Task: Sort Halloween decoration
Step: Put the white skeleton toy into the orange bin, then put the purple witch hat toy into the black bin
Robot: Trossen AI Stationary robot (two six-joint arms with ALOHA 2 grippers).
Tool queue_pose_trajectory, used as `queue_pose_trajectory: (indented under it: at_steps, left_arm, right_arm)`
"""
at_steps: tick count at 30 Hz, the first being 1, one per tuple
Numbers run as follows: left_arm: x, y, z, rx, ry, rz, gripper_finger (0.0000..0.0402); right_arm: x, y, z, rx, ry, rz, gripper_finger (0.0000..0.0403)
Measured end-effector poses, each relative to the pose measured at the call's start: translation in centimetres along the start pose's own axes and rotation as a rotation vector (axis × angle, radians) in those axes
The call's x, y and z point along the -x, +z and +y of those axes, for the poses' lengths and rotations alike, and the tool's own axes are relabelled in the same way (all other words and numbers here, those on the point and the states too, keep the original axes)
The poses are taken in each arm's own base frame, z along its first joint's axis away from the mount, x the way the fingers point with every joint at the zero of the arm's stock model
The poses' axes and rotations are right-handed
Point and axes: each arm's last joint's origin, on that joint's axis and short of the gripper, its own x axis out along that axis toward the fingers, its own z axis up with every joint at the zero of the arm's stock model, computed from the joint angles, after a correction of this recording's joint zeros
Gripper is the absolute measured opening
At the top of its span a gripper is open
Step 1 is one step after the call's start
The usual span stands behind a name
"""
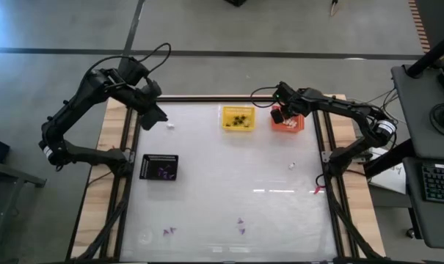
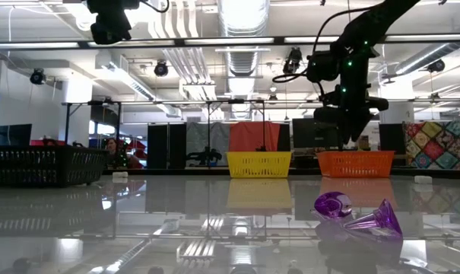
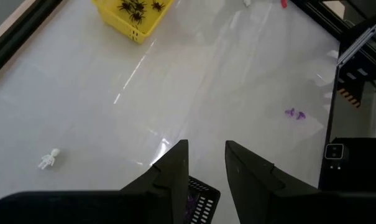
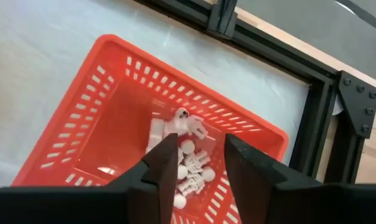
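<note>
A glossy white counter (image 1: 222,169) carries 3 mesh baskets. The right hand (image 4: 197,163) hovers over the orange basket (image 4: 113,118), fingers apart and empty, a white skeleton trinket (image 4: 186,122) beneath them. The left hand (image 3: 203,168) waits above the far left corner, fingers apart. Purple trinkets (image 1: 240,225) lie along the near edge.

Surface (image 1: 229,169): white and glossy, framed by dark rails on a wooden base.
Yellow basket (image 1: 238,118): set at the far edge, near its middle.
Orange basket (image 1: 288,121): placed just beside the yellow one, toward the far right corner.
Black basket (image 1: 159,166): set near the left edge.
</note>
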Motion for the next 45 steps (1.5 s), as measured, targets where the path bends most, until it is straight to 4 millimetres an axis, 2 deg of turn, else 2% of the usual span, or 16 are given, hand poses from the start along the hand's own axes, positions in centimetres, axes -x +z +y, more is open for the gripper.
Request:
queue_pose_trajectory:
  at_steps: [3, 8, 12, 18, 22, 32, 41, 45]
  left_arm:
    - [0.0, 0.0, 0.0, 0.006, 0.0, 0.0, 0.0087]
    - [0.0, 0.0, 0.0, 0.006, 0.0, 0.0, 0.0087]
    - [0.0, 0.0, 0.0, -0.007, 0.0, 0.0, 0.0087]
    - [0.0, 0.0, 0.1, -0.049, 0.05, 0.005, 0.0087]
    - [0.0, 0.0, 0.3, -0.085, 0.102, 0.013, 0.0087]
    - [0.0, 0.0, 0.3, -0.188, 0.103, 0.018, 0.0087]
    - [0.0, 0.0, 0.3, -0.223, 0.103, 0.02, 0.0087]
    - [0.0, 0.0, 0.3, -0.223, 0.103, 0.021, 0.0087]
  right_arm:
    - [0.4, 0.1, 0.0, 0.003, 0.041, 0.032, 0.0132]
    - [2.1, 0.8, 0.8, -0.005, 0.247, 0.085, 0.0138]
    - [3.6, 0.4, 2.6, 0.023, 0.41, 0.123, 0.0137]
    - [5.9, -1.3, 6.0, 0.073, 0.478, 0.139, 0.0136]
    - [7.3, -3.1, 8.2, 0.081, 0.51, 0.161, 0.0139]
    - [10.7, -8.9, 13.1, 0.052, 0.577, 0.264, 0.0138]
    - [14.6, -14.0, 16.9, -0.158, 0.743, 0.281, 0.0139]
    - [15.5, -16.6, 18.3, -0.264, 0.76, 0.304, 0.0139]
